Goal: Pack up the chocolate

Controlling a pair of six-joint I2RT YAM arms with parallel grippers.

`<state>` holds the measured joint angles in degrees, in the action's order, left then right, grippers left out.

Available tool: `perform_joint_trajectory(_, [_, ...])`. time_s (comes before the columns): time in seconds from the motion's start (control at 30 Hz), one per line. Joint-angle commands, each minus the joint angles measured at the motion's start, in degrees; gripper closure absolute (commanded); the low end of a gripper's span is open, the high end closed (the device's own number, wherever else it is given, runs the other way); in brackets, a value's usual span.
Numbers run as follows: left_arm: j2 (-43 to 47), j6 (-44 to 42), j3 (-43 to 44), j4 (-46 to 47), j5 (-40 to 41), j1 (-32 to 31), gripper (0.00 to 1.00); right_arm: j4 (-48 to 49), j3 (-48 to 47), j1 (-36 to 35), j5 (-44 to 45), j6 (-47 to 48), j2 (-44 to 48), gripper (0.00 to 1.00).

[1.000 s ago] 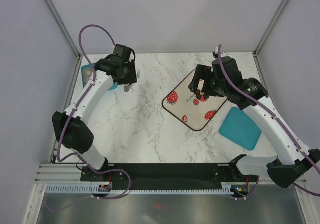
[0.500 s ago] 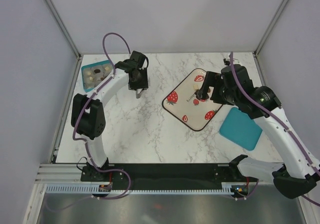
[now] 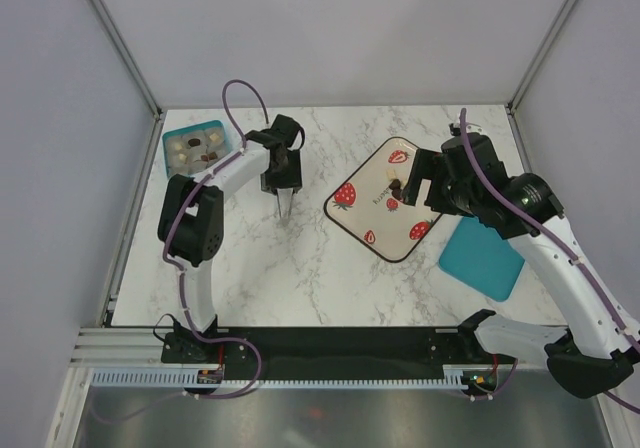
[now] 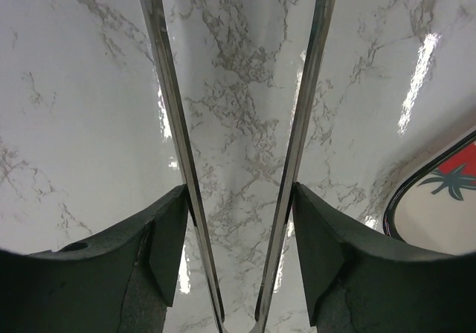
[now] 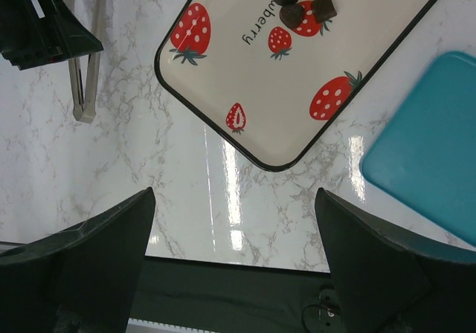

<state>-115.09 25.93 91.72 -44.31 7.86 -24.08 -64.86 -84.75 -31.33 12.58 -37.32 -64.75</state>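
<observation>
Chocolate (image 5: 291, 13) is in two spots right now: a little cluster of dark and pale pieces sits at the far end of the strawberry tray (image 5: 260, 88), right of the middle, and more pieces are in the teal box (image 3: 168, 154) over in the far left corner of the marble surface (image 3: 300, 268). Left gripper (image 4: 238, 199) is pinching a pair of metal tongs (image 4: 172, 125), their arms spread apart over bare marble just left of the tray. Right gripper (image 5: 234, 199) hangs above the tray, spread wide and holding nothing. A flat teal lid (image 5: 424, 140) lies on the right, just beside the tray.
</observation>
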Motion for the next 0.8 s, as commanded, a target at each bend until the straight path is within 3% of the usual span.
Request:
perform_joint_trajectory(0.0, [-1.28,1.93,0.12,2.39,1.28,-0.97,0.35,-1.06,-1.03,0.13,1.4,-0.47,-0.81,0.03])
perform_joint_trajectory(0.5, [-5.67,1.4,1.7,3.36,-0.39,-1.5,0.31,-0.62,-1.12,0.13,2.01,-0.47,-4.24,0.03])
perform_joint_trajectory(0.77, [-3.92,1.31,1.0,3.18,-1.44,-1.59,0.19,-0.18,-3.14,0.13,1.4,-0.56,-7.4,0.04])
